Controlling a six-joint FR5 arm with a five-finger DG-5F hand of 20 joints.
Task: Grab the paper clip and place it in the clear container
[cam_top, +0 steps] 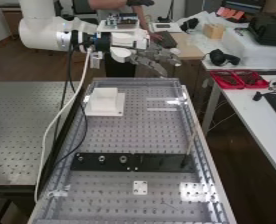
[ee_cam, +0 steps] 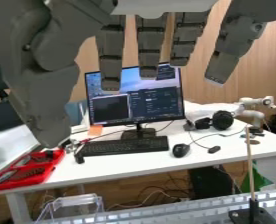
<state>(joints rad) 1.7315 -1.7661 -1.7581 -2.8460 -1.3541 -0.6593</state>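
Over the far end of the bench, the hand (cam_top: 152, 56) stands out sideways from the white arm, fingers extended and nothing held in them. In the wrist view the hand (ee_cam: 148, 47) has its fingers hanging straight and spread, with the thumb apart from them. A clear, box-shaped container (ee_cam: 74, 206) stands low in the wrist view, beyond and below the thumb. On the perforated bench top, near its close end, lies a tiny thin mark or object (cam_top: 167, 204), too small to tell what it is.
A white block (cam_top: 105, 101) stands on a pale plate at the bench's far left. A black bar (cam_top: 132, 162) crosses the bench, a thin upright stick (ee_cam: 249, 162) at one end. Beside the bench, a white desk (ee_cam: 132, 165) carries red trays (ee_cam: 27, 169), a monitor and keyboard.
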